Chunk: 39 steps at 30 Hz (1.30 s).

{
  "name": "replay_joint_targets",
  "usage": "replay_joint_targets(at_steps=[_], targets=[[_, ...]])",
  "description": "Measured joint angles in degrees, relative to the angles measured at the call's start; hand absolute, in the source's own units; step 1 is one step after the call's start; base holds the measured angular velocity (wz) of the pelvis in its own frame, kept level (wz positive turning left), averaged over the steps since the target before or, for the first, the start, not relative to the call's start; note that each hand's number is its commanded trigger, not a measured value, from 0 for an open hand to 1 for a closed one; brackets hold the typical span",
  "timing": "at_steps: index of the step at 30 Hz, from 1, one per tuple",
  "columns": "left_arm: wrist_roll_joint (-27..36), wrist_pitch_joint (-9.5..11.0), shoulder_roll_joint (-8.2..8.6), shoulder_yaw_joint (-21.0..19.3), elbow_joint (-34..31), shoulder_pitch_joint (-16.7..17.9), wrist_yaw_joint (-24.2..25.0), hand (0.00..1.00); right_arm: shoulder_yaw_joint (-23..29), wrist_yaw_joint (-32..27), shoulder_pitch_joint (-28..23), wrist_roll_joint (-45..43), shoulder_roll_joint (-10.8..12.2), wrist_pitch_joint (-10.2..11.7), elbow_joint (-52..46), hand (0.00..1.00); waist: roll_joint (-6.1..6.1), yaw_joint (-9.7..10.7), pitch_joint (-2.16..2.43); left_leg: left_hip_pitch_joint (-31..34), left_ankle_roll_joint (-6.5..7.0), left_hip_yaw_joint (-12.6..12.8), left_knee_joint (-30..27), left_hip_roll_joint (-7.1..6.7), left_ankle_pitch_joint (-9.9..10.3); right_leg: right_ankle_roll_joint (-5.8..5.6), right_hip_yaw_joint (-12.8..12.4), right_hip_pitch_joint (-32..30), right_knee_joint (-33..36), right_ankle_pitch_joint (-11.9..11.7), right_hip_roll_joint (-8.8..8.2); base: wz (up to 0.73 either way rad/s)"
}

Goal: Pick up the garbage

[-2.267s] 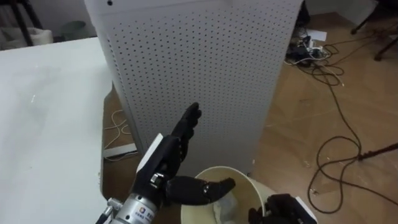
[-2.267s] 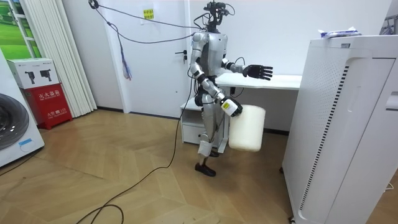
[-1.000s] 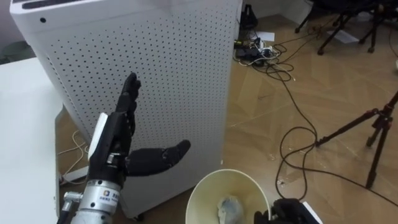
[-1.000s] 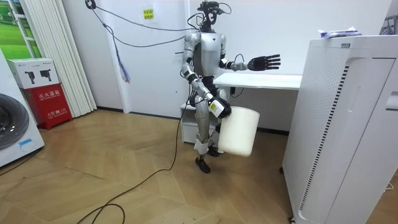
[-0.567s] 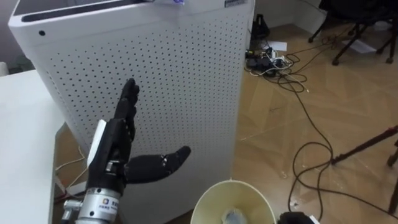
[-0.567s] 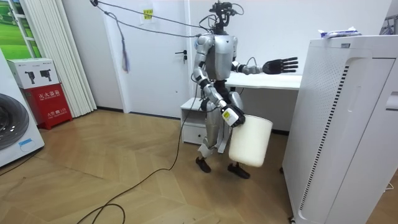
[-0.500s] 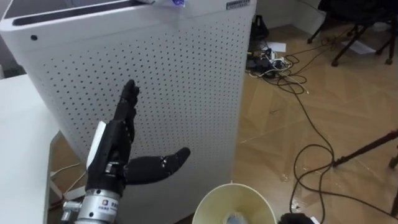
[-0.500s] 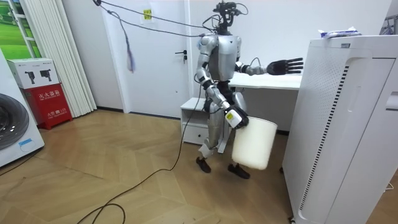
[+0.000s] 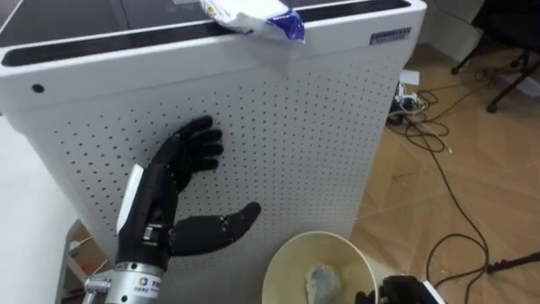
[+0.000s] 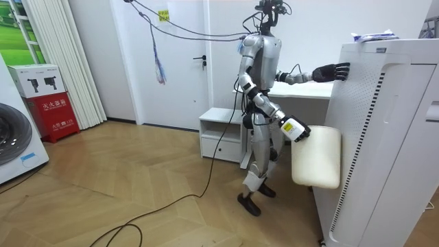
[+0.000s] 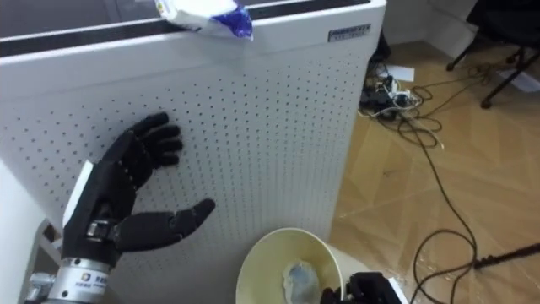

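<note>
Wrapper lies atop white cabinet, untouched. L hand raised before perforated side, fingers wide, empty, prob. readying reach up. R hand grips bin rim, bin kept below as catcher.

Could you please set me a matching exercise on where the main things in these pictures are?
Things:
1 white-and-blue plastic wrapper
2 crumpled pale wad
3 black left hand

Places:
A inside the cream round bucket
B on top of the tall white perforated cabinet
C raised, open, in front of that cabinet's perforated side

Pairs: 1-B; 2-A; 3-C.
</note>
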State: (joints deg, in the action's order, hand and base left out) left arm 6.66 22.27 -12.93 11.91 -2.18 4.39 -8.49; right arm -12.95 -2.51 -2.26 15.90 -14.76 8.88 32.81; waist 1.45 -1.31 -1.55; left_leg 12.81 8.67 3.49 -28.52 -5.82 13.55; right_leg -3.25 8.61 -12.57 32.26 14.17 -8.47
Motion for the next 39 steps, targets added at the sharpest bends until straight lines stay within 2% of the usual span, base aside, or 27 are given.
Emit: replay_joint_targets(at_steps=[2,3,6,10,12,15,18,22,24,29,34,39], targets=[[-0.93,-0.01,-0.17,0.56,-0.35,0.02,0.01,0.0,0.07,-0.4,0.07,-0.13,0.01,0.08,0.05,1.0,-0.28,0.19,0.23,-0.84,-0.91,-1.44,1.81,0.47,-0.52,0.47,-0.12,2.12,-4.06,-1.09,1.69,0.28],[-1.87,0.0,-0.71,0.57,-0.89,0.03,-0.01,0.0,0.11,-0.29,0.04,-0.47,0.01,0.17,0.04,1.0,-0.06,0.14,0.18,-1.36,-1.39,-2.0,3.13,0.78,-1.06,0.79,0.08,3.03,-6.16,-1.82,2.36,0.13],[-3.12,0.4,-1.78,0.72,-1.45,0.02,0.0,0.0,0.35,0.2,0.1,-0.49,0.03,0.17,-0.16,1.0,0.01,-0.6,0.27,-1.7,-2.2,-2.04,4.62,1.72,-1.67,1.51,-0.54,3.6,-8.73,-2.68,3.71,-0.07],[-7.63,0.28,-1.82,0.61,-2.6,0.04,0.03,0.0,0.44,0.81,0.08,-0.48,0.11,0.14,-0.19,1.0,-0.09,-1.63,0.34,-3.33,-3.06,-1.9,6.92,2.43,-2.26,2.26,-0.39,5.09,-11.24,-3.32,4.55,-0.07],[-7.85,0.39,-1.85,0.31,-3.76,0.03,0.04,0.0,0.58,0.81,0.09,-0.84,0.03,0.16,-0.72,1.0,-0.07,-1.8,0.38,-4.74,-3.58,-1.9,8.99,2.78,-3.04,2.8,-0.02,6.39,-13.0,-3.85,4.94,-0.02],[-8.55,0.83,-1.78,-0.16,-4.42,0.07,0.04,0.0,0.68,0.67,0.03,-2.18,0.0,0.37,-0.86,1.0,-0.2,-1.78,0.47,-5.61,-4.13,-2.77,9.41,3.33,-3.0,3.3,0.83,8.28,-14.66,-3.96,5.72,0.1],[-8.54,1.04,-1.75,-0.39,-6.36,0.07,-0.03,0.0,0.72,0.51,0.04,-2.48,-0.23,0.39,-1.0,1.0,-0.17,-1.4,0.49,-5.43,-4.8,-3.85,10.06,3.4,-3.41,3.75,1.77,8.68,-15.6,-4.03,5.83,0.22],[-9.19,1.31,-1.82,-0.57,-9.02,0.05,-1.08,0.0,0.69,0.65,0.03,-2.46,-0.88,0.43,-1.13,1.0,-0.19,-1.43,0.5,-5.51,-5.11,-3.88,10.34,3.64,-3.6,4.17,2.4,8.76,-15.74,-3.96,6.06,0.07],[-11.73,2.1,-1.79,-1.65,-11.28,0.03,-2.36,0.0,0.69,0.78,-0.24,-2.46,-1.11,0.64,-1.08,1.0,-0.22,-1.41,0.49,-5.71,-5.3,-3.78,10.42,4.06,-3.56,4.5,2.54,9.53,-16.92,-4.42,6.19,0.0],[-16.5,3.29,-1.71,-4.67,-14.41,0.01,-6.53,0.0,0.73,2.0,-0.95,-2.54,-1.75,0.99,-0.98,1.0,-0.78,-1.27,0.62,-8.31,-5.65,-3.9,12.24,4.21,-3.43,4.62,2.53,12.23,-19.4,-4.55,6.66,0.0],[-16.45,5.43,-1.73,-6.83,-15.68,0.01,-10.28,0.0,0.73,2.65,-1.43,-2.55,-2.55,0.99,-1.23,1.0,-1.32,-1.28,0.93,-9.57,-5.82,-3.75,13.48,4.19,-3.55,4.64,2.52,13.16,-19.89,-4.55,6.68,-0.01],[-16.35,6.37,-1.76,-7.46,-15.18,0.16,-11.35,0.0,0.73,2.5,-3.01,-2.8,-3.06,0.98,-1.99,1.0,-1.35,-1.78,0.87,-11.84,-5.94,-3.75,15.14,4.16,-3.65,4.6,2.75,15.4,-21.45,-4.52,6.71,0.0]])
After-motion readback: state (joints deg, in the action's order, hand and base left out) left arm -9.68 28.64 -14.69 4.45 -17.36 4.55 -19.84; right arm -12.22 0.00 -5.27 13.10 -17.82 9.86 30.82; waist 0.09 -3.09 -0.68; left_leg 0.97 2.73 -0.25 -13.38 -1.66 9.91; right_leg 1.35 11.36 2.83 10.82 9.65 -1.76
